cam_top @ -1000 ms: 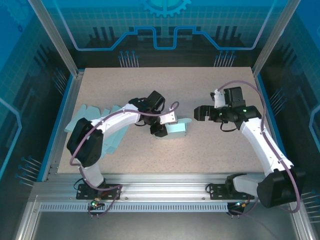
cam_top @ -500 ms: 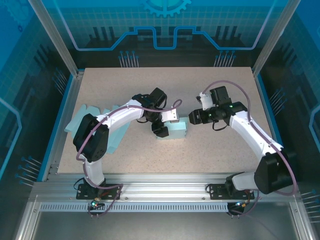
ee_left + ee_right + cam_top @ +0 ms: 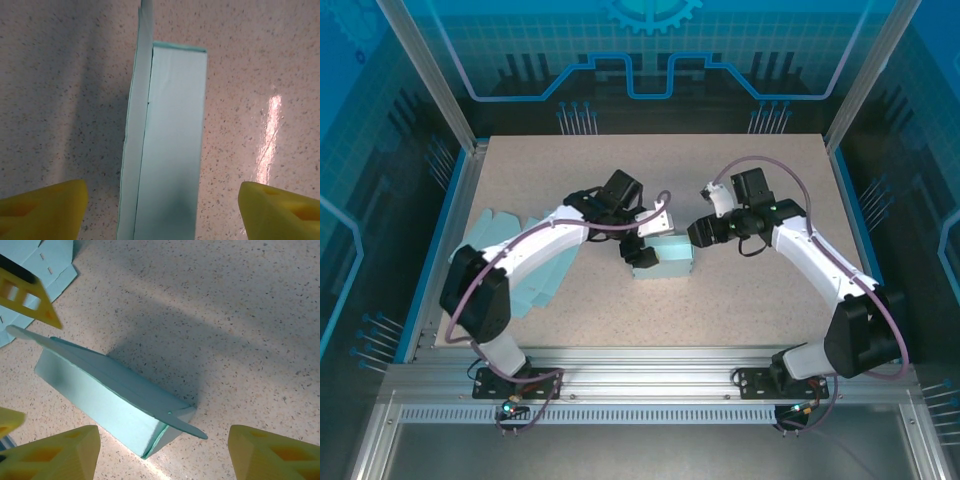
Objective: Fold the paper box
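The pale teal paper box [image 3: 667,259] lies on the speckled table, mid-centre. My left gripper [image 3: 643,247] hangs over its left end, open. In the left wrist view the box [image 3: 170,140] runs lengthwise between the yellow fingertips [image 3: 42,210], with a clear gap on each side. My right gripper [image 3: 699,231] hovers just right of the box, open. In the right wrist view the box [image 3: 100,395] lies on its side, its lid flap sticking out past the near end, ahead of the open gripper [image 3: 162,455]. Nothing is held.
A stack of flat teal box blanks [image 3: 510,245] lies at the left of the table, partly under my left arm; its corner also shows in the right wrist view [image 3: 47,260]. The raised blue table rim [image 3: 455,195] runs along the left side.
My left gripper has opened and let go of the box. My right arm has swung left, close to the box's right end. The box's flap has dropped.
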{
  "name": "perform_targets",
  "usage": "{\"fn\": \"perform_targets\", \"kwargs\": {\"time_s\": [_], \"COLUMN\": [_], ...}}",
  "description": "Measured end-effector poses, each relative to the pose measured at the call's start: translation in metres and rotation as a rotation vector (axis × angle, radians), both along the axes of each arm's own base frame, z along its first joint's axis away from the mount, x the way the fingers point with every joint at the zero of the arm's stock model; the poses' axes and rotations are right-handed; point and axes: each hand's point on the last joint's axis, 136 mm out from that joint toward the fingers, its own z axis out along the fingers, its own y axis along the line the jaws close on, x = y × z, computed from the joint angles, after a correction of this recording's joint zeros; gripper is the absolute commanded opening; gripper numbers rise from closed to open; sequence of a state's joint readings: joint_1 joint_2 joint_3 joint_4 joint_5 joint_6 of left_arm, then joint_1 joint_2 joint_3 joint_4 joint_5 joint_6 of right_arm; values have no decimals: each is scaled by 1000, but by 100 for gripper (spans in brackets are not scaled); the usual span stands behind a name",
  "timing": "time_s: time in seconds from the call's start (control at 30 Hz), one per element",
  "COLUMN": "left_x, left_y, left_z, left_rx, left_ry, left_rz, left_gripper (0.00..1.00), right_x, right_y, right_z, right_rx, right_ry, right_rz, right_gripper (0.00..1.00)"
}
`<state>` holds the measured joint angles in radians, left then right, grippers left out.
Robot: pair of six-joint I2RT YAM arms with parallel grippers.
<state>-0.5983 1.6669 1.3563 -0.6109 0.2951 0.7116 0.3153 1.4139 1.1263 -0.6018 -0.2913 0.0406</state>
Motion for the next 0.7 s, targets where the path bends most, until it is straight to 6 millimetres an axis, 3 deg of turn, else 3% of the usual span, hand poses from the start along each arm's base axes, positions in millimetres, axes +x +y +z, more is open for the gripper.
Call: {"fn": "perform_targets", "kwargs": {"time_s": [0.1, 0.17, 0.23, 0.37, 0.5, 0.7], "left_x": [-2, 0, 2, -5, -12, -2], "left_y": [12, 25, 39, 61, 68, 64], "left_z": [17, 22, 17, -9, -27, -20], "left_rx": [-58, -87, -99, -83, -76, -125], "left_ry": [-25, -32, -22, 27, 61, 35], "left_rz": [70, 128, 188, 276, 320, 351], "left_gripper": [62, 62, 62, 59, 53, 48], "right_x": [0, 1, 2, 4, 4, 8], "right_y": [0, -2, -3, -4, 0, 4], "right_z": [0, -1, -2, -2, -2, -7], "right_rx": [-14, -29, -40, -54, -64, -77], "right_ry": [-12, -21, -28, -41, -46, -47], "right_rz": [12, 12, 12, 15, 36, 65], "right_gripper": [68, 67, 65, 65, 65, 63]}}
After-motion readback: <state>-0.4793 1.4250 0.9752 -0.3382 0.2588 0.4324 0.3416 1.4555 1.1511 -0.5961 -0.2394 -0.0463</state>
